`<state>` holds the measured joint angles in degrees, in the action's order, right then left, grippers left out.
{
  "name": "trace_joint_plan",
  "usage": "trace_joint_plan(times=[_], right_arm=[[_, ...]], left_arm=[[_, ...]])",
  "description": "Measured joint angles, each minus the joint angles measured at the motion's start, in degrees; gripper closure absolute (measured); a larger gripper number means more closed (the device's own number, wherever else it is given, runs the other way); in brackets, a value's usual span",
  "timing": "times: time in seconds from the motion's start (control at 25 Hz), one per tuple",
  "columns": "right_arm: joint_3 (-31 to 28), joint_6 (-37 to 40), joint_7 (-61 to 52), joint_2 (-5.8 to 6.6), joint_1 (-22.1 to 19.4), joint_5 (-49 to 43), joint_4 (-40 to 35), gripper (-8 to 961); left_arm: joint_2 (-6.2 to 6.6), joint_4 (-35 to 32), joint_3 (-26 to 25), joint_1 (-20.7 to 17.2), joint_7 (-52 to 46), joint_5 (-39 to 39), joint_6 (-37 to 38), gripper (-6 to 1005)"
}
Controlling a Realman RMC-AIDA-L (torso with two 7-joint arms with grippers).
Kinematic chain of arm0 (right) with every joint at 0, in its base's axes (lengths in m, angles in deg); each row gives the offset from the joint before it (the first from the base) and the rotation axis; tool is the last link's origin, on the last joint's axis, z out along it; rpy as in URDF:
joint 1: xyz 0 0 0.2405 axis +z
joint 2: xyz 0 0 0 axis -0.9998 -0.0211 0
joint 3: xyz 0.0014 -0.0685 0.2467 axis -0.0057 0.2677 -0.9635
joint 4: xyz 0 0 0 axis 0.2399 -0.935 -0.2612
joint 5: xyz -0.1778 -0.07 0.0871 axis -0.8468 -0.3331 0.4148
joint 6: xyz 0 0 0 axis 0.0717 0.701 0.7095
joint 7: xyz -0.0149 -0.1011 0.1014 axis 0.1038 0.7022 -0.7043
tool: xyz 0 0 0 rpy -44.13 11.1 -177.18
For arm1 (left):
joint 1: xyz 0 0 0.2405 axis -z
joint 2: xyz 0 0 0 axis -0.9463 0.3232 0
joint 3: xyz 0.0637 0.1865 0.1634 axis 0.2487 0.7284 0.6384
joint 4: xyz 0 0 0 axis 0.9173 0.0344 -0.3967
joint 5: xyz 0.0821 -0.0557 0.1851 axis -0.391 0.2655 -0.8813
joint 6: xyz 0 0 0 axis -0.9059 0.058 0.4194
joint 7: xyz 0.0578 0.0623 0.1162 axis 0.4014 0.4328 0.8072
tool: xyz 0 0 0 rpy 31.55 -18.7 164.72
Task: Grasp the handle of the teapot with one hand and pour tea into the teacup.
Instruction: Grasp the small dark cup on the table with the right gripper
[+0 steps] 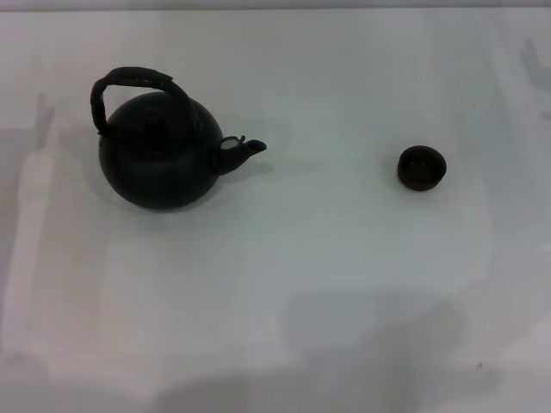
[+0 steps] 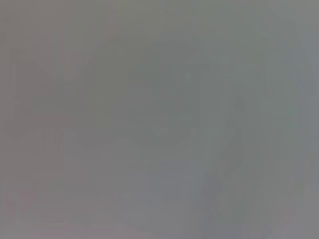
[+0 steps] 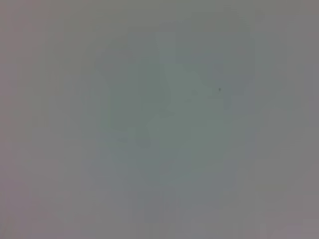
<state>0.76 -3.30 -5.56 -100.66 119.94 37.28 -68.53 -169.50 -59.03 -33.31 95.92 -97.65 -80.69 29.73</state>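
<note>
the white table (image 1: pixel 327 284) carries only two things in the head view, and nothing lies between them. the teapot (image 1: pixel 159 159) stands upright on the robot's left side, round and black, with its short spout (image 1: pixel 245 151) pointing toward the right. the handle (image 1: pixel 129 82) arches over the top of its body, rough and dark, leaning a little toward the left. the teacup (image 1: pixel 422 167) sits well apart on the right, about level with the spout, its mouth facing up; whether it holds any liquid cannot be told. both wrist views give only a flat grey blur with no shape to make out. neither claw shows in any view, but both are spread; how far the teapot lies from either cannot be told.
</note>
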Motion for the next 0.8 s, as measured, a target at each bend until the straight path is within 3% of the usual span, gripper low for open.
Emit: trace_joint_plan(times=[0.68, 0.8], right_arm=[[0.22, -0.11, -1.39, 0.15, 0.13, 0.21, -0.66, 130], [3.22, -0.65, -6.30, 0.65, -0.06, 0.03, -2.96, 131]], left_arm=[[0.00, 0.00, 0.00, 0.14, 0.00, -0.04, 0.19, 156], [0.00, 0.00, 0.00, 0.21, 0.00, -0.03, 0.20, 155]])
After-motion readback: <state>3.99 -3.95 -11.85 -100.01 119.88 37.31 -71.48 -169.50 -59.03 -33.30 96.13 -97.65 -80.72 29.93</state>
